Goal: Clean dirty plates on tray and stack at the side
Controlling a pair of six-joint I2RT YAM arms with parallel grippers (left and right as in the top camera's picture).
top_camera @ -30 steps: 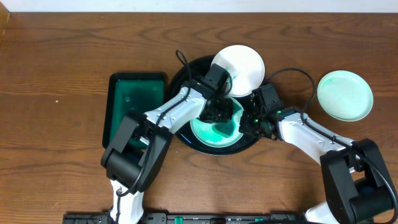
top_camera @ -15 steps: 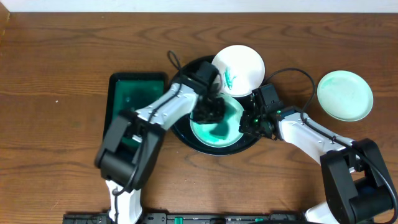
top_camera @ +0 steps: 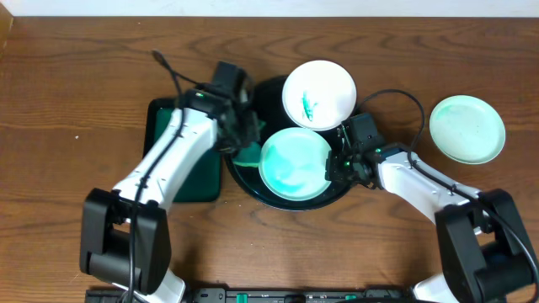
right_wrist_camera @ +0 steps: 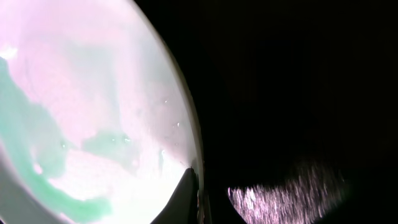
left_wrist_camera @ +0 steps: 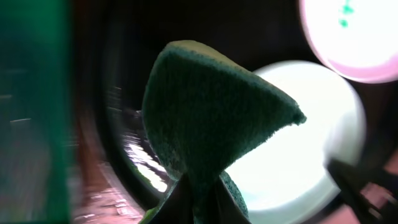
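A dark green tray [top_camera: 181, 181] lay at the left on the wooden table [top_camera: 76, 67], partly under the left arm. The left gripper [top_camera: 242, 145] hung over the left rim of the black tray [top_camera: 290, 203], its fingers [left_wrist_camera: 194, 204] pressed tight on the lower end of a green sponge [top_camera: 248, 156]. In the left wrist view the sponge [left_wrist_camera: 205, 118] stood up as a folded, pointed wedge, clear of the plates, with the green tray [left_wrist_camera: 31, 93] blurred off to the left and the glossy black tray [left_wrist_camera: 118, 137] behind it.

The black tray sat near the middle of the table. A mint plate [top_camera: 295, 164] lay flat on its near half, pale across most of its face, with a faint green wash towards the lower left. A white plate [top_camera: 318, 93] sat at the far right edge of the tray, overhanging the rim, and bore a small green smear [top_camera: 307, 108] left of its centre. The two plates were just beside each other.

The right gripper [top_camera: 341, 164] was at the right edge of the mint plate, low over the tray. In the right wrist view its fingertips [right_wrist_camera: 188, 190] were closed on the rim of that plate [right_wrist_camera: 81, 112], which showed watery green streaks, with the black tray [right_wrist_camera: 280, 93] dark beside it.

Further right, well apart from the tray, a second mint plate [top_camera: 467, 128] lay alone on the bare table, its face clean.
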